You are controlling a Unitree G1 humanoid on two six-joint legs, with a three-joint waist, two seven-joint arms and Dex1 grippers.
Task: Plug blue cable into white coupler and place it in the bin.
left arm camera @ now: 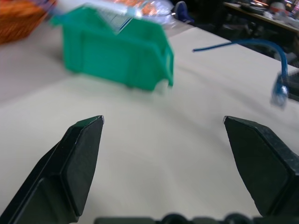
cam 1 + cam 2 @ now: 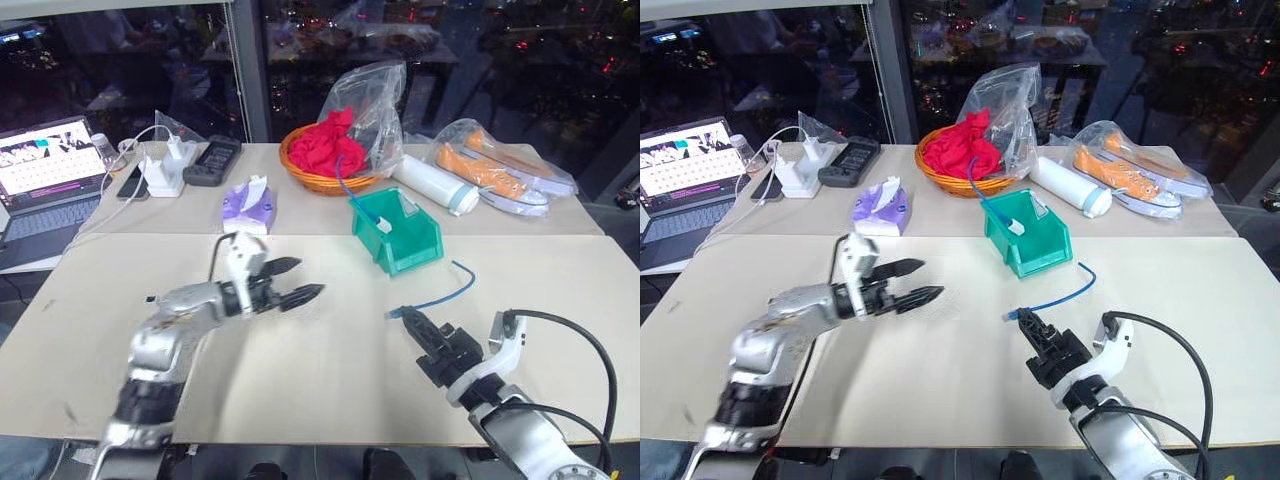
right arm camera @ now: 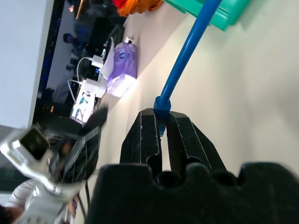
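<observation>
The short blue cable (image 2: 447, 293) is held up above the beige table, and my right gripper (image 2: 407, 317) is shut on its plug end. In the right wrist view the cable (image 3: 187, 51) runs straight out from between the closed fingers. My left gripper (image 2: 310, 277) hovers open and empty over the table, left of the cable and pointing toward it. The teal bin (image 2: 412, 252) stands behind the cable. Inside the bin a tiny white block (image 2: 384, 226) sits on the end of a longer blue cable; I cannot tell whether it is the white coupler.
Along the back stand an orange basket (image 2: 318, 181) with red cloth and a plastic bag, a white tube (image 2: 435, 185), bagged orange shoes (image 2: 500, 172), a purple tissue pack (image 2: 248, 208), white chargers (image 2: 165, 172) and a laptop (image 2: 45, 170) at far left.
</observation>
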